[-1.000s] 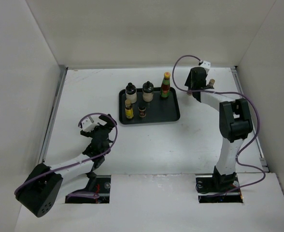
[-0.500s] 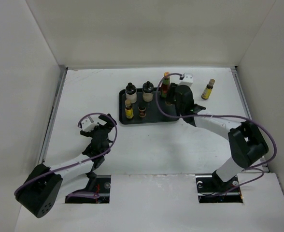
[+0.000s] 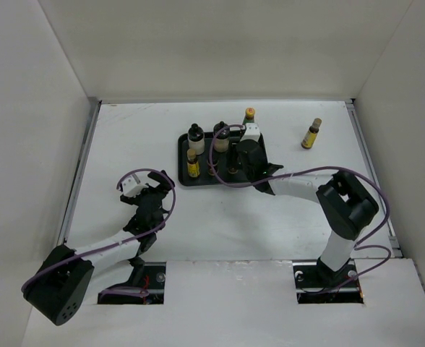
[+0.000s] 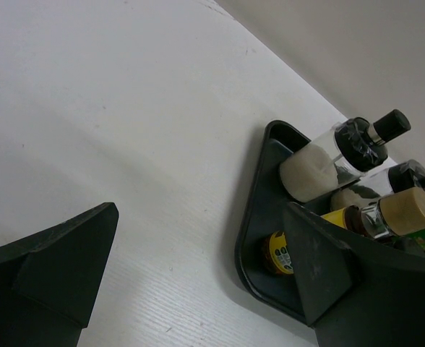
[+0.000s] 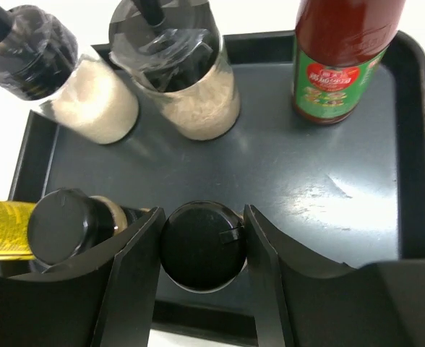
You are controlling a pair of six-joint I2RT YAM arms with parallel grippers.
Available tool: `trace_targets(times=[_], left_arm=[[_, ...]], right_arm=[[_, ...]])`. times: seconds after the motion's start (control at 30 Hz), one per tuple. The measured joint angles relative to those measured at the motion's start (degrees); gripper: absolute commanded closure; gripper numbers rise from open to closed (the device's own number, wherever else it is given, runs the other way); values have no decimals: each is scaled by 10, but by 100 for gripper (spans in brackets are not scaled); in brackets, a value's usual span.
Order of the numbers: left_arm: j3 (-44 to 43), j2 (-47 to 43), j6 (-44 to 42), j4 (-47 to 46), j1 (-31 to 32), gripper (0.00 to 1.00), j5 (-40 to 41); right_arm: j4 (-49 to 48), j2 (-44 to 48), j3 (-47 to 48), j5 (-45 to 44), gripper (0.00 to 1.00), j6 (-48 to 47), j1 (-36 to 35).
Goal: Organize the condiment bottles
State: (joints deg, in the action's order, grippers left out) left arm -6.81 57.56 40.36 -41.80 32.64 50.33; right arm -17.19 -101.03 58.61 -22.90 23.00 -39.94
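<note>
The black tray point(image 3: 202, 181) holds two squat cream bottles point(image 3: 196, 137), a red-green bottle with an orange cap point(image 3: 249, 116), a slim yellow-labelled bottle point(image 3: 192, 165) and a tiny dark brown bottle point(image 3: 212, 168). My right gripper point(image 3: 233, 165) is over the tray's front, shut on a second tiny dark brown bottle point(image 5: 202, 246); both fingers touch its black cap. I cannot tell if it rests on the tray point(image 5: 285, 166). Another slim yellow-labelled bottle point(image 3: 312, 134) stands on the table at the back right. My left gripper point(image 3: 144, 189) is open and empty, left of the tray.
White walls enclose the table on three sides. In the left wrist view the tray's near-left corner point(image 4: 259, 217) shows between the open fingers, beside the right one, with a cream bottle point(image 4: 321, 166) behind it.
My right gripper has swung from the back right of the table to the tray's front, carrying the tiny dark brown bottle. The slim yellow bottle stayed behind. The left arm has not moved.
</note>
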Motion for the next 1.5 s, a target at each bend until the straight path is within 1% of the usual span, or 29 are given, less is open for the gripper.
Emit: trace_targets(times=[0.03, 0.13, 0.2, 0.4, 0.53, 0.6, 0.7, 0.77, 0.87, 0.97, 1.1, 1.2, 1.33, 1.5], left_arm=[[0, 1, 0, 0, 0, 0, 0], [0, 2, 0, 0, 0, 0, -1], [0, 2, 0, 0, 0, 0, -1], [0, 3, 0, 0, 0, 0, -2], [0, 4, 0, 0, -1, 0, -3], [0, 4, 0, 0, -1, 0, -3], [0, 5, 0, 0, -1, 0, -3], [0, 5, 0, 0, -1, 0, -4], [0, 4, 0, 0, -1, 0, -5], [0, 8, 0, 0, -1, 0, -5], [0, 12, 0, 0, -1, 0, -8], [0, 16, 1, 0, -1, 0, -10], [0, 14, 1, 0, -1, 0, -11], [0, 15, 1, 0, -1, 0, -11]], right_arm=[[-1, 0, 0, 0, 49, 1, -2], [-1, 0, 0, 0, 31, 5, -3], [-1, 0, 0, 0, 25, 7, -3], [4, 19, -7, -3, 13, 6, -3], [9, 90, -27, -2, 11, 2, 10], [8, 131, -31, -2, 9, -4, 39], [1, 170, -29, -6, 9, -15, 116], [0, 177, -20, -18, 9, -27, 182], [7, 163, 2, -42, 9, -50, 269], [23, 129, 37, -54, 10, -73, 320], [52, 67, 97, -46, 11, -95, 349], [76, 24, 132, -28, 13, -103, 359], [101, -8, 143, -16, 19, -108, 369], [118, -29, 145, -5, 36, -108, 377]])
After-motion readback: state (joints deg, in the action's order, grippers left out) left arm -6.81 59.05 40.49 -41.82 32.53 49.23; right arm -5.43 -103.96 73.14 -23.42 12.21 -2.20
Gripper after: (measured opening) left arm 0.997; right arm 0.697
